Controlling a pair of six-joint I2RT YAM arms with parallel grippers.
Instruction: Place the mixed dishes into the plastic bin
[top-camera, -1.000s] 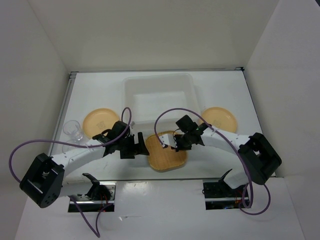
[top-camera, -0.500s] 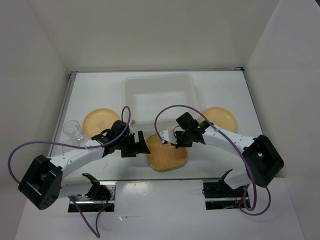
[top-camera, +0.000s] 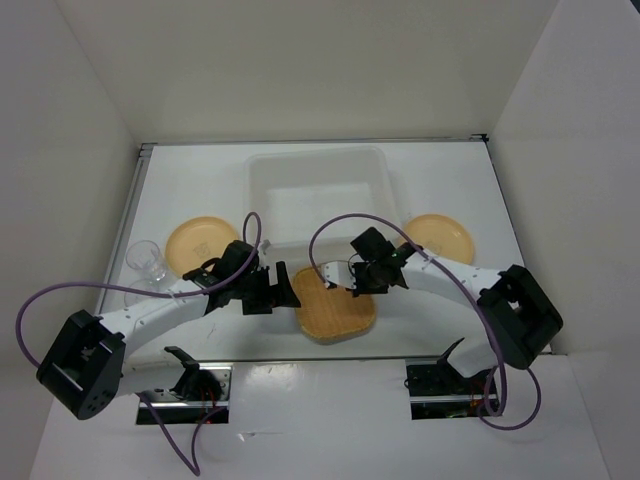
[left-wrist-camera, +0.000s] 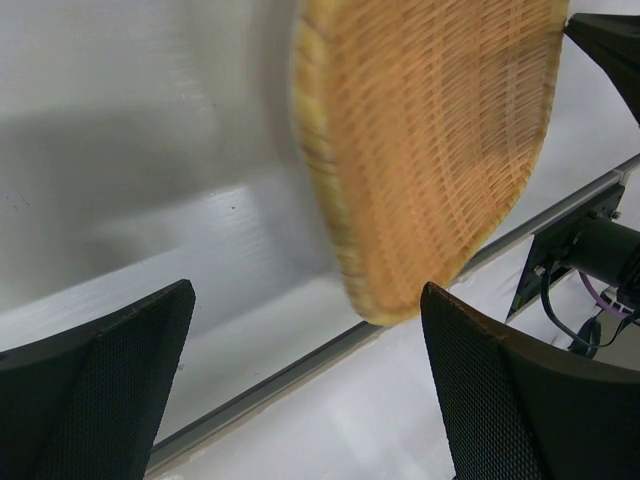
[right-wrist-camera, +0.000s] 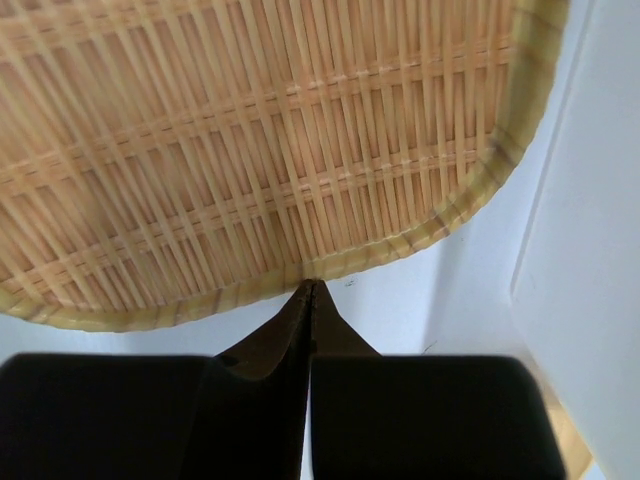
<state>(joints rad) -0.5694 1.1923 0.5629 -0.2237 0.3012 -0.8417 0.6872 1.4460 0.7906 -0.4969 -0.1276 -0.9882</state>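
Note:
The rounded-square woven tan plate (top-camera: 335, 312) lies at the near middle of the table, between both grippers. My right gripper (top-camera: 347, 287) is shut, and its tips (right-wrist-camera: 310, 287) touch the plate's rim (right-wrist-camera: 250, 150). My left gripper (top-camera: 281, 290) is open at the plate's left edge. In the left wrist view the plate (left-wrist-camera: 430, 150) is blurred and its corner lies between the left fingers (left-wrist-camera: 500, 400). Two round tan plates sit at the left (top-camera: 200, 243) and the right (top-camera: 440, 238). A clear cup (top-camera: 147, 258) stands at the far left. The plastic bin (top-camera: 262, 170) is at the back centre.
White walls enclose the table on three sides. A grey metal strip (left-wrist-camera: 280, 380) runs along the table's near edge just below the plate. Purple cables loop over both arms.
My right gripper has shifted a little toward the plate's far edge, and that edge now appears closer to the near side. The left arm has barely moved.

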